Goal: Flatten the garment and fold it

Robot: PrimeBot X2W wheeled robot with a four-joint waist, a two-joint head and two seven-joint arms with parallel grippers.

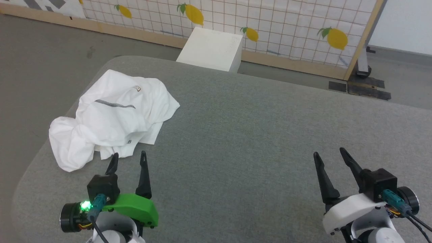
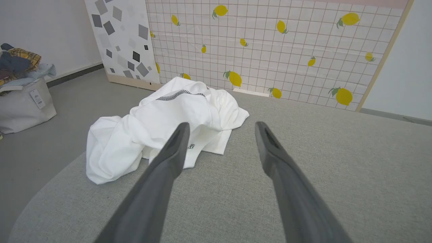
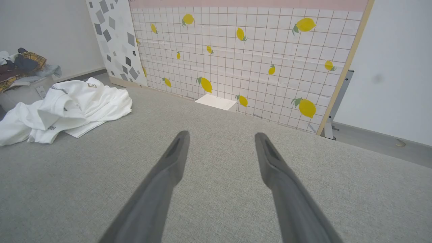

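Observation:
The garment (image 1: 111, 118) is a white shirt lying crumpled in a heap at the left of the grey padded table (image 1: 253, 135), near its left edge. A grey zigzag seam and a small brown-bordered patch show on top. In the left wrist view the garment (image 2: 162, 125) lies just beyond the fingertips; in the right wrist view the garment (image 3: 64, 108) is far to the left. My left gripper (image 1: 129, 157) is open, its tips close to the heap's near edge and holding nothing. My right gripper (image 1: 329, 152) stands open over bare table at the lower right.
A white rectangular box (image 1: 212, 49) stands on the floor behind the table, against a lemon-patterned tiled panel (image 1: 287, 23). A bag piled with clothes (image 2: 20, 91) sits on the floor at the left. The table's left corner is rounded.

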